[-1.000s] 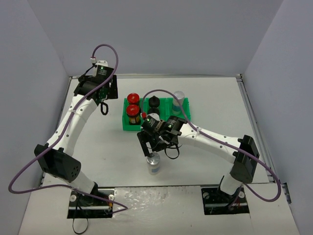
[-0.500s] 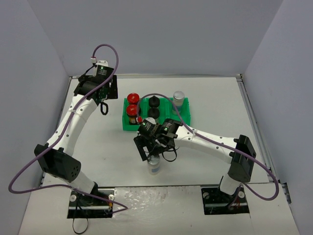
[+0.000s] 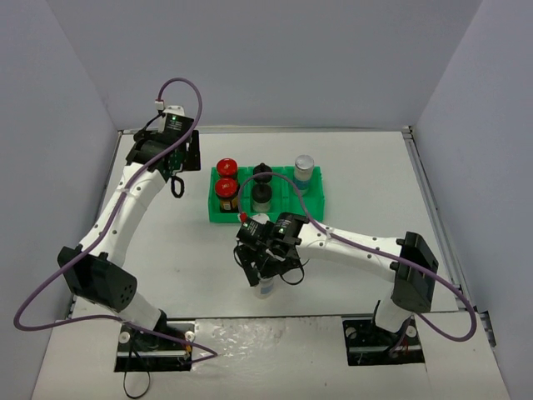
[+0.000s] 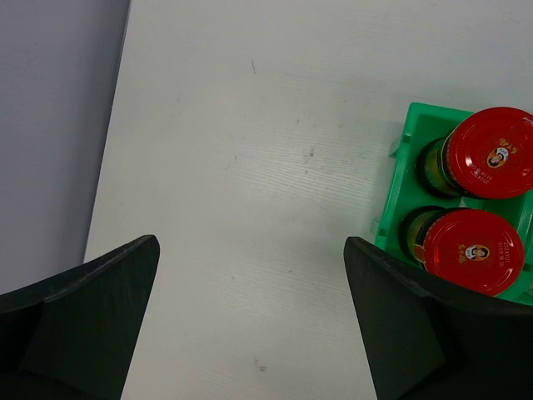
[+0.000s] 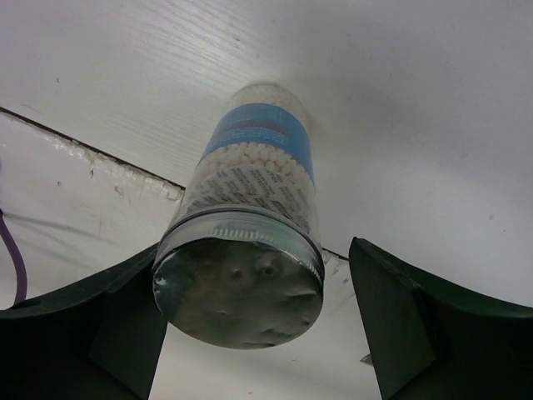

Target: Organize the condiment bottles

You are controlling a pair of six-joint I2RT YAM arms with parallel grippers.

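Note:
A silver-capped bottle (image 3: 266,288) with a blue label stands alone on the table in front of the green tray (image 3: 320,202). My right gripper (image 3: 261,272) is open and straddles it. In the right wrist view its cap (image 5: 237,288) sits between my fingers, close to the left finger (image 5: 92,333) and apart from the right one. The tray holds two red-capped bottles (image 3: 226,177), two black-capped ones (image 3: 262,185) and one silver-capped one (image 3: 304,170). My left gripper (image 3: 176,182) is open and empty left of the tray; its view shows the red caps (image 4: 490,155) at the right.
A taped seam (image 5: 83,150) runs across the table just in front of the lone bottle, near the front edge. Grey walls enclose the table on three sides. The right arm's cable loops over the tray's middle.
My right gripper has moved from the tray's front edge toward the near side and come down around the lone silver-capped bottle. The left arm has not moved.

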